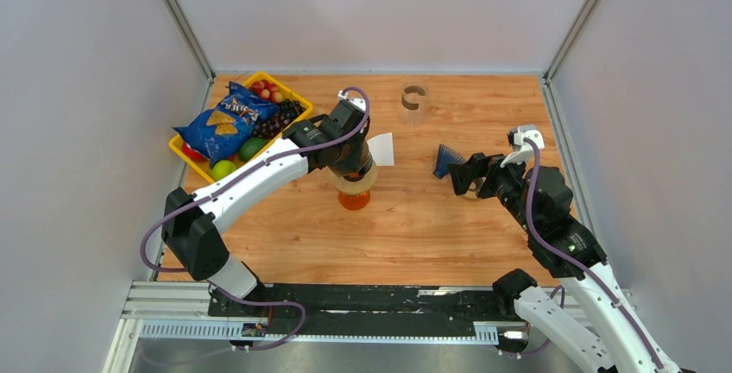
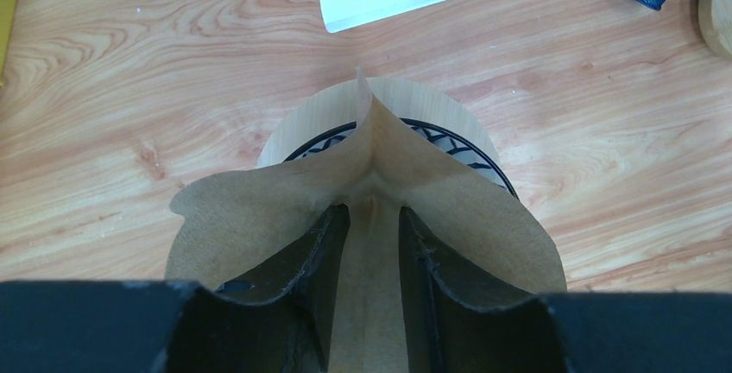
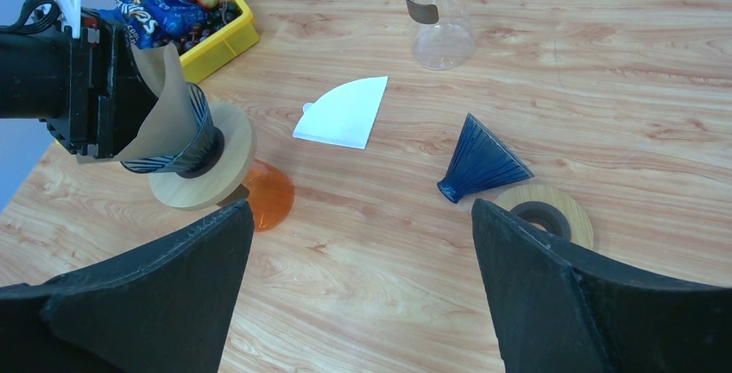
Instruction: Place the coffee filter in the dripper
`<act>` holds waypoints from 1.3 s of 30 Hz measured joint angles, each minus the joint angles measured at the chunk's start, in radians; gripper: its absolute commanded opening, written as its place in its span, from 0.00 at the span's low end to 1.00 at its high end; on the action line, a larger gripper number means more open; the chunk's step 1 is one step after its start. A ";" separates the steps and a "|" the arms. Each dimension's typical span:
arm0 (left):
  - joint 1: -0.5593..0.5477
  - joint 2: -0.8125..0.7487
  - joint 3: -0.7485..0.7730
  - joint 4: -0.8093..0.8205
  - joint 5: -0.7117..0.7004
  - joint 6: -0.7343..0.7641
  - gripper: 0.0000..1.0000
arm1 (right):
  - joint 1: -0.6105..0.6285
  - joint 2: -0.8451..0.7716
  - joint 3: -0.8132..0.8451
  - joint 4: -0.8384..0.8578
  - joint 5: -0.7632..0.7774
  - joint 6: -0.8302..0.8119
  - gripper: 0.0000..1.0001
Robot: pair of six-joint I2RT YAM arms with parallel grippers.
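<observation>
Here, my left gripper (image 2: 374, 213) is partly open around a central fold of the brown coffee filter (image 2: 449, 209), so the paper flares into a cone directly beneath the fingers, its lower part inside the ribbed dripper (image 2: 457, 144) — a grip chosen, I judge, for pressing it down to seat. My right gripper (image 3: 361, 209) hangs with jaws wide apart, a spare blue cone (image 3: 479, 166) just ahead of it — idle, probably to keep clear.

Mid-frame on the bench (image 1: 414, 226), the dripper (image 1: 352, 186) holds the coffee filter (image 2: 380, 183). A flat filter (image 1: 382, 148) lies just upper right, a carafe (image 1: 413, 105) above, a bin (image 1: 293, 92) upper left, a cone (image 1: 446, 161) right.
</observation>
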 measured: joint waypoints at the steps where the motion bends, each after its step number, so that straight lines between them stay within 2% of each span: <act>1: 0.000 0.000 0.000 -0.001 0.000 0.000 0.42 | 0.000 0.000 0.000 0.000 0.000 0.000 1.00; 5: 0.000 0.000 0.002 -0.002 0.004 0.003 0.49 | 0.000 0.000 0.000 0.000 0.000 0.000 1.00; 9: 0.000 0.001 0.002 -0.002 0.008 0.003 0.50 | 0.000 0.000 0.000 0.000 0.000 0.000 1.00; 14: 0.000 0.010 0.002 -0.002 0.017 0.003 0.57 | 0.000 0.000 0.000 0.000 0.000 0.000 1.00; 24: -0.004 0.019 0.002 -0.002 0.023 0.004 0.63 | 0.000 0.000 0.000 0.000 0.000 0.000 1.00; 31: -0.004 0.016 0.004 0.000 0.014 0.004 0.72 | 0.000 0.000 0.000 0.000 0.000 0.000 1.00; 36: -0.004 0.010 0.006 0.008 0.014 0.004 0.71 | 0.000 0.000 0.000 0.000 0.000 0.000 1.00; 39: -0.004 0.010 0.006 0.009 0.015 0.004 0.65 | 0.000 0.000 0.000 0.000 0.000 0.000 1.00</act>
